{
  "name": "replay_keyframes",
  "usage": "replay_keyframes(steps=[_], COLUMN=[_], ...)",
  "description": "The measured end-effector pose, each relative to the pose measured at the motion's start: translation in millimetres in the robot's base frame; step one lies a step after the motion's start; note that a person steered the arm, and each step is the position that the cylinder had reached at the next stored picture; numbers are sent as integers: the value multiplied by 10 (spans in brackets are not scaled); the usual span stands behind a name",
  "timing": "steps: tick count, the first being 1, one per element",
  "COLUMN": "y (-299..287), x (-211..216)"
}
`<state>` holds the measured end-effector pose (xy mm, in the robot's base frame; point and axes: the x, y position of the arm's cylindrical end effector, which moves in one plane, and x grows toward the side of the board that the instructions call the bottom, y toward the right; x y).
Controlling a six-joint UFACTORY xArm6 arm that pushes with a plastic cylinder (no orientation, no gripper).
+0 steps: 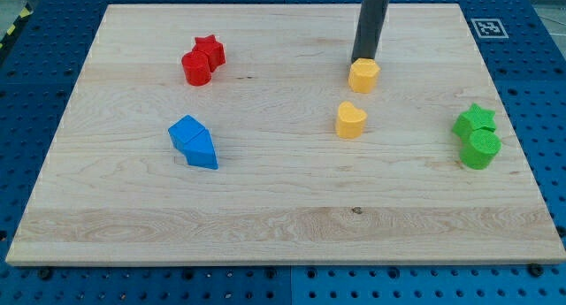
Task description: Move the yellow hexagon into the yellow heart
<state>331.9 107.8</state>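
Observation:
The yellow hexagon [363,76] sits on the wooden board in the upper right-centre of the view. The yellow heart [350,120] lies just below it and slightly to the left, with a small gap between the two. My tip [363,60] is at the hexagon's top edge, touching or nearly touching it, on the side away from the heart. The dark rod rises from there out of the view's top.
A red star [210,49] and a red round block [196,68] touch at the upper left. Two blue blocks [194,141] sit together at centre left. A green star [475,121] and a green round block [480,149] touch near the right edge. The board's edge [283,259] runs along the bottom.

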Motion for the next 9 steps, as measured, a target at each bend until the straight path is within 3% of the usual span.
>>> replay_keyframes(steps=[9], y=[246], x=[312])
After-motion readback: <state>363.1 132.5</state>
